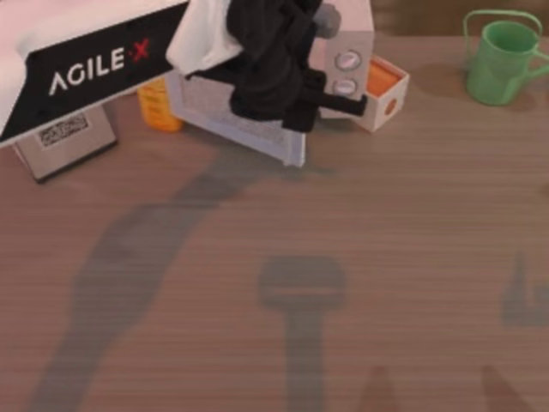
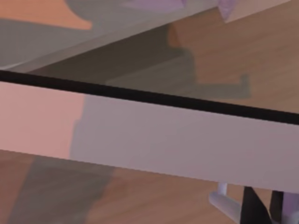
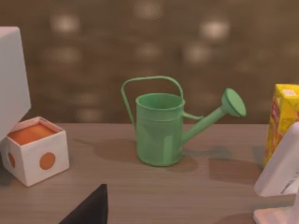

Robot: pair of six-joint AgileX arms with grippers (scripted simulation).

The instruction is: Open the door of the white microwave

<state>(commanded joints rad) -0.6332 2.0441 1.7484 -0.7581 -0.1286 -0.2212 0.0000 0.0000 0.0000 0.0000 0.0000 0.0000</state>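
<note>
The white microwave (image 1: 353, 41) stands at the back of the table, mostly under my left arm, with two silver knobs (image 1: 346, 73) showing. Its door (image 1: 227, 113), white with a grey mesh window, is swung part way out toward the table's front. My left gripper (image 1: 296, 116) sits at the door's free end. In the left wrist view the door (image 2: 187, 140) crosses as a pale band, and my left gripper (image 2: 265, 211) is shut on the door's handle (image 2: 226, 204). Only a black tip of my right gripper (image 3: 88, 210) shows; it is outside the top view.
A small white box with orange inside (image 1: 386, 90) sits right of the microwave. A green watering can (image 1: 502, 64) is at the back right. An orange bottle (image 1: 159, 107) and a grey coded box (image 1: 64, 137) stand left of the door. A yellow carton (image 3: 282, 121) shows in the right wrist view.
</note>
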